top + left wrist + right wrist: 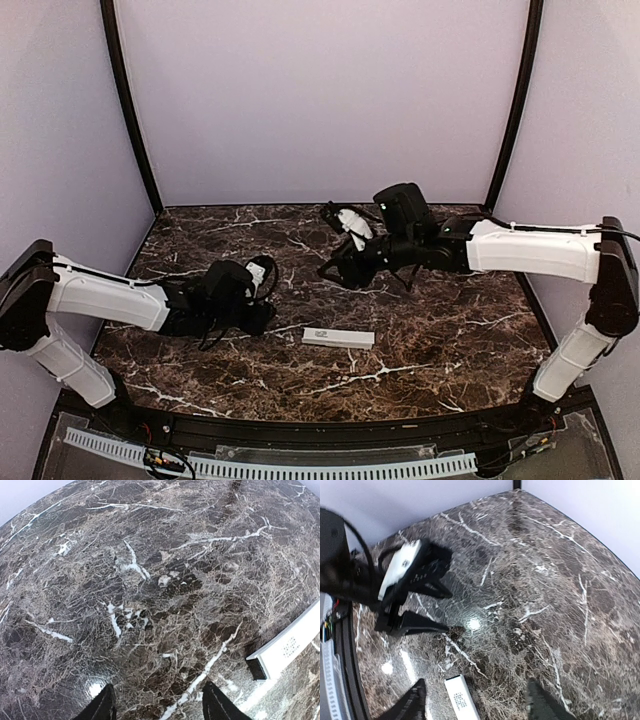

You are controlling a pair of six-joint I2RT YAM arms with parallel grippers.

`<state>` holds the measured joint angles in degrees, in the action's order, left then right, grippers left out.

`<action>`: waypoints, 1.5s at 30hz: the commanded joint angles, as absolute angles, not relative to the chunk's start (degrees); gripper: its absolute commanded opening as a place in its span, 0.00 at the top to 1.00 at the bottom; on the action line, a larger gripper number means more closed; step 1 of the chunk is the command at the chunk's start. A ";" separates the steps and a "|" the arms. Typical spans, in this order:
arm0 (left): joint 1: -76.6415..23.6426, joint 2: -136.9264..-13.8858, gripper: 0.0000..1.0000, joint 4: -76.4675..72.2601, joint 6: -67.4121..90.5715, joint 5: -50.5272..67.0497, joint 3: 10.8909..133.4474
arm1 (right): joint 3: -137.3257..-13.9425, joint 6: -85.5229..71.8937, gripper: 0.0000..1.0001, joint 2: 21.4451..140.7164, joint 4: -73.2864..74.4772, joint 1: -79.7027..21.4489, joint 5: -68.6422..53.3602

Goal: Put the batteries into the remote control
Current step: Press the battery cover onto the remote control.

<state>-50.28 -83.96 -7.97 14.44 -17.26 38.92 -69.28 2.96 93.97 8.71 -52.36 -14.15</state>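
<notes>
Left gripper (pixel 157 707): jaws stand well apart and hold nothing. Only bare tabletop shows between the two dark fingertips (pixel 102 707). The right wrist view confirms it, with both fingers spread and empty, low over the surface.

Right gripper (pixel 476 705): jaws also wide apart and holding nothing. It hangs above the table rather than resting on it. In its own view one end of the remote lies on the surface below, between the two fingertips (pixel 412 702) and touching neither.

Table (pixel 450 330): dark brown marble pattern with white veins, enclosed by pale walls on three sides.

Arms: the left arm (pixel 100 295) reaches in from the near left and the right arm (pixel 530 250) from the near right. Both grippers are close to mid-table, the right one farther back.

Remote (pixel 338 338): a white bar lying flat, lengthwise left to right, toward the near edge at centre. It sits just right of the left gripper and on the near side of the right one, apart from both. The left wrist view shows a dark end face (pixel 257 667). The top face carries small print (pixel 460 699), too fine to read.
</notes>
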 commanded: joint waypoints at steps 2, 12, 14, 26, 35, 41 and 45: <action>-51.28 -87.01 0.43 -6.34 12.14 -16.13 40.11 | -65.35 -10.13 0.95 91.20 15.07 -51.06 -16.15; -51.75 -89.54 0.43 -5.99 12.22 -14.22 41.12 | -57.90 -20.64 1.00 94.34 16.60 -51.31 -15.63; -51.81 -89.77 0.43 -6.04 12.22 -13.71 41.18 | -57.83 -20.66 1.00 95.61 16.25 -51.29 -15.47; -51.93 -90.60 0.43 -5.40 12.23 -13.30 41.55 | -58.74 -19.78 1.00 97.01 17.47 -51.51 -14.53; -51.94 -90.92 0.43 -5.23 12.13 -13.12 41.74 | -56.83 -19.78 1.00 100.29 16.00 -51.50 -13.28; -51.94 -90.82 0.44 -5.02 12.01 -13.27 41.84 | -54.80 -20.50 1.00 102.81 15.01 -51.50 -13.23; -52.00 -90.77 0.44 -5.09 12.00 -13.27 41.75 | -55.50 -20.37 1.00 100.77 16.15 -51.52 -12.25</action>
